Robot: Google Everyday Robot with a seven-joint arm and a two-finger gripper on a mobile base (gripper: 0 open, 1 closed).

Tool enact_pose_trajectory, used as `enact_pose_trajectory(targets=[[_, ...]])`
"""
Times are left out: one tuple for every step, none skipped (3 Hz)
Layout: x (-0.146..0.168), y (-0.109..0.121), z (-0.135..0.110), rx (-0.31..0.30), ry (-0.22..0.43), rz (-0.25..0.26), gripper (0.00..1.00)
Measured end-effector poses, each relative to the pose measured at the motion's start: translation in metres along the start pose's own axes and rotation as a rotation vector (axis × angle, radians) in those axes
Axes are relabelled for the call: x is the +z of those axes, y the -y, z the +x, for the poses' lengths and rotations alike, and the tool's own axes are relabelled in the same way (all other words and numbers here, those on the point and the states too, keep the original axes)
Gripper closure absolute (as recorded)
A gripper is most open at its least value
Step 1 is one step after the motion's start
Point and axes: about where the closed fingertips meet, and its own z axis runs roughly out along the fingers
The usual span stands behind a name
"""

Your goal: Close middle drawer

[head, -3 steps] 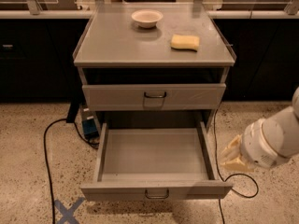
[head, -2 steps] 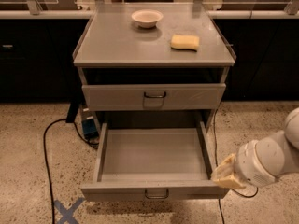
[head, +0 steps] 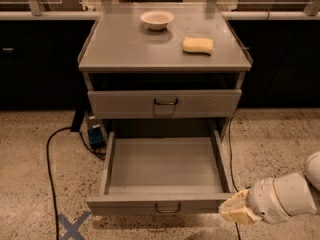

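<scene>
Just beside the pulled-out middle drawer [head: 160, 166] sits the tool [head: 238, 211], closed.

The one camera looks down at the desk [head: 125, 49] from its front, fairly near; the gripper [head: 235, 211] sits lower right, just beside the front corner of the middle drawer [head: 165, 166].
</scene>
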Motion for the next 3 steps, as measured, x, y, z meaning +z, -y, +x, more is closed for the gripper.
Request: enact_pose_trajectory(targets=[[0.003, 0.0, 0.001, 0.01, 0.009, -0.008, 1.0], [0.018, -0.004, 0.009, 0.025, 0.01, -0.015, 1.0], [0.057, -0.011, 0.012, 0.03, 0.054, -0.055, 1.0]])
